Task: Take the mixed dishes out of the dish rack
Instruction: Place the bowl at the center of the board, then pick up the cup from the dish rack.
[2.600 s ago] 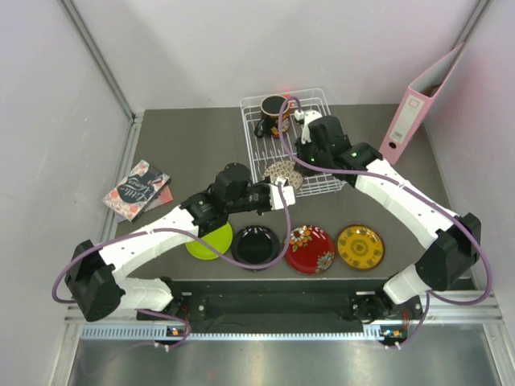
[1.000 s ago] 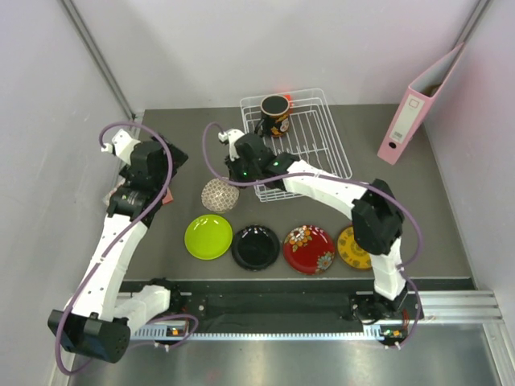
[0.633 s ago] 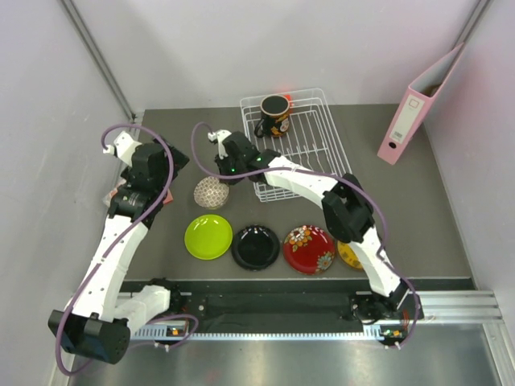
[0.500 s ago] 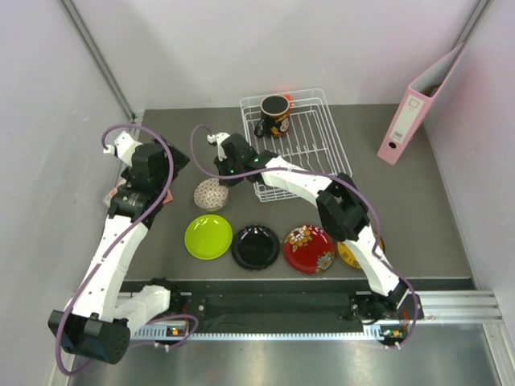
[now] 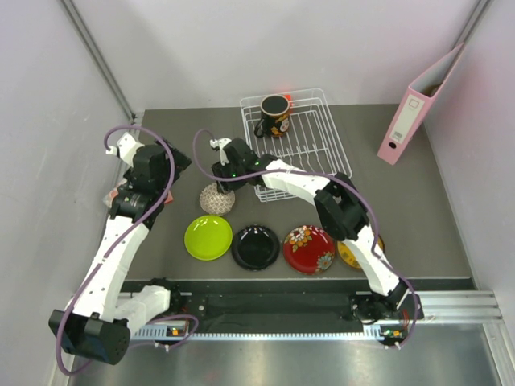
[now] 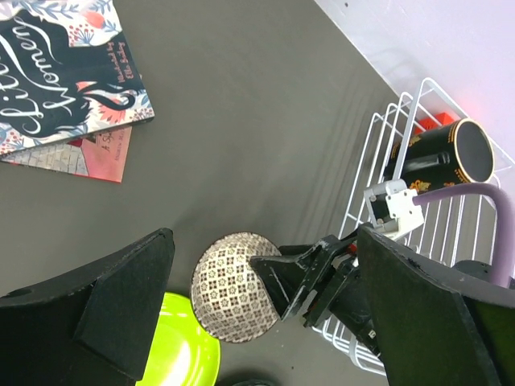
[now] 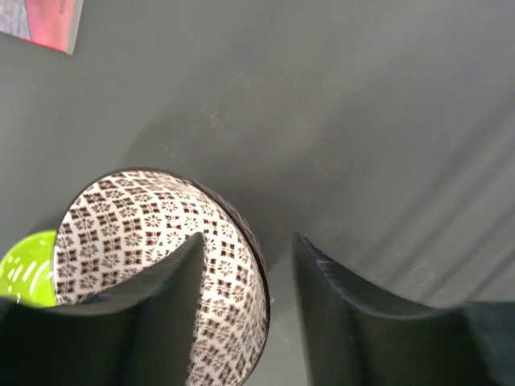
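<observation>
Dish rack (image 5: 320,143) holding only the dark mug (image 5: 274,115), with the other dishes set out on the table (image 5: 418,217).

Standing at the far middle of the table, the white wire rack carries the mug in its far left corner. The beige lattice bowl (image 7: 145,241) sits on the table just left of the rack. The right gripper (image 7: 248,239) straddles its rim, one finger inside and one outside, jaws parted with a gap showing beside the rim. Nearer the arm bases lie four plates in a row: lime green (image 5: 208,237), black (image 5: 256,247), red floral (image 5: 309,248) and yellow (image 5: 346,257), the last partly hidden by the right arm. The left gripper (image 6: 264,233) hangs above the table's left side, jaws spread wide and holding nothing, near a stack of books (image 6: 60,72). A pink ring binder (image 5: 418,104) leans at the far right.
</observation>
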`<state>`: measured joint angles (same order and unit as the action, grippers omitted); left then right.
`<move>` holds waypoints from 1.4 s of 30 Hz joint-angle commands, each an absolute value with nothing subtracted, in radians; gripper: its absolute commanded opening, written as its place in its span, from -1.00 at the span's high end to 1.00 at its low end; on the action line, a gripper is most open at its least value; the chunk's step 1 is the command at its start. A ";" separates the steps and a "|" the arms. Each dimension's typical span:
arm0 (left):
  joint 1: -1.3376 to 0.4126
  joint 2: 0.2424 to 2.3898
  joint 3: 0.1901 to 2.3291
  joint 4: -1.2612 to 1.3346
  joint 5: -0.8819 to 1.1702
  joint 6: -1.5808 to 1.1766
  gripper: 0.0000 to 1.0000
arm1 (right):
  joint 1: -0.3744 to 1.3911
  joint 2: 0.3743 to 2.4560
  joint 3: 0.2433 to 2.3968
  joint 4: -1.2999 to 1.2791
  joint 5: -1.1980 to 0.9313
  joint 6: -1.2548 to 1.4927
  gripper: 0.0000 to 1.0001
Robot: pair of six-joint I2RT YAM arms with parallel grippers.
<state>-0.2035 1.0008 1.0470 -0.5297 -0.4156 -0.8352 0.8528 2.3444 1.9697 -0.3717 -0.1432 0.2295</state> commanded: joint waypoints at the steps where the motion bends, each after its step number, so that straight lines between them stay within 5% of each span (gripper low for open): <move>1: -0.201 0.982 1.032 -0.479 -0.403 -0.824 -0.98 | 0.845 2.237 1.948 -0.310 -0.150 0.235 -0.12; 12: -0.202 0.977 1.022 -0.437 -0.379 -0.795 -0.98 | 0.805 2.070 2.014 -0.256 -0.124 0.316 -0.82; 16: -0.201 1.009 1.025 -0.342 -0.266 -0.727 -0.98 | 0.778 1.930 2.020 -0.244 -0.037 0.296 -0.87; 21: -0.204 1.176 1.054 -0.175 -0.025 -0.661 -0.98 | 0.761 1.645 1.752 -0.138 0.122 0.295 -0.92; 25: -0.219 1.474 1.339 -0.202 0.242 -0.499 -0.98 | 0.761 1.476 1.541 -0.089 0.205 0.313 -0.92; 29: -0.303 1.811 1.753 -0.487 0.275 -0.273 -0.98 | 0.761 1.309 1.349 -0.051 0.262 0.287 -0.92; 34: -0.316 2.097 2.063 -0.526 0.320 -0.175 -0.94 | 0.761 1.129 1.261 -0.055 0.317 0.262 -0.93; 42: -0.351 2.207 2.074 -0.447 0.269 0.041 -0.71 | 0.759 1.009 1.155 -0.078 0.350 0.245 -0.93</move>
